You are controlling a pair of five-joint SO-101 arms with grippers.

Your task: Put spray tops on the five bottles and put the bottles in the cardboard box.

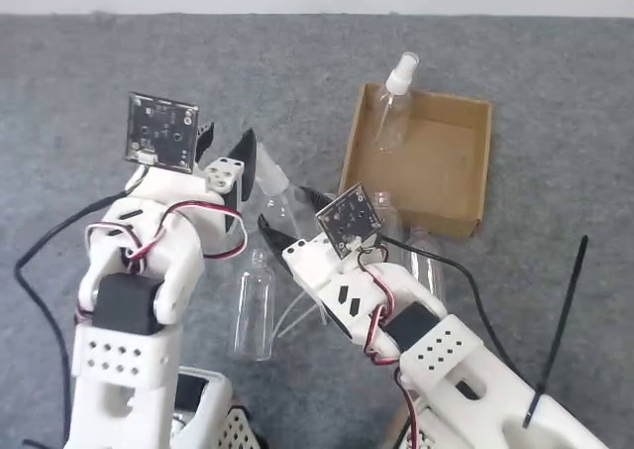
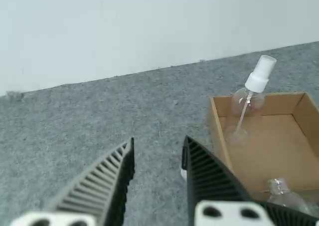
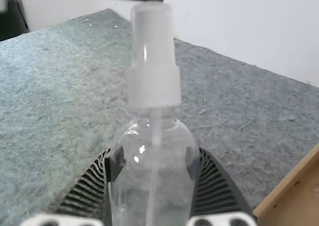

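The ribbed black fingers (image 3: 89, 188) of the right gripper (image 3: 154, 158) are clamped on a clear plastic bottle (image 3: 152, 136). It is round-shouldered, with a white spray top (image 3: 153, 66) on its neck and the dip tube running down inside. Beside it, the left gripper (image 2: 158, 147) hangs with jaws spread and nothing between them, over the fuzzy grey mat (image 1: 119, 62). Beyond both sits the shallow cardboard box (image 1: 483, 162), where a capped bottle (image 1: 388, 120) leans on the far wall. A capless bottle (image 1: 255, 305) lies between the arms. Two more bottles (image 1: 428, 266) sit by the box's near wall, partly hidden behind the right arm.
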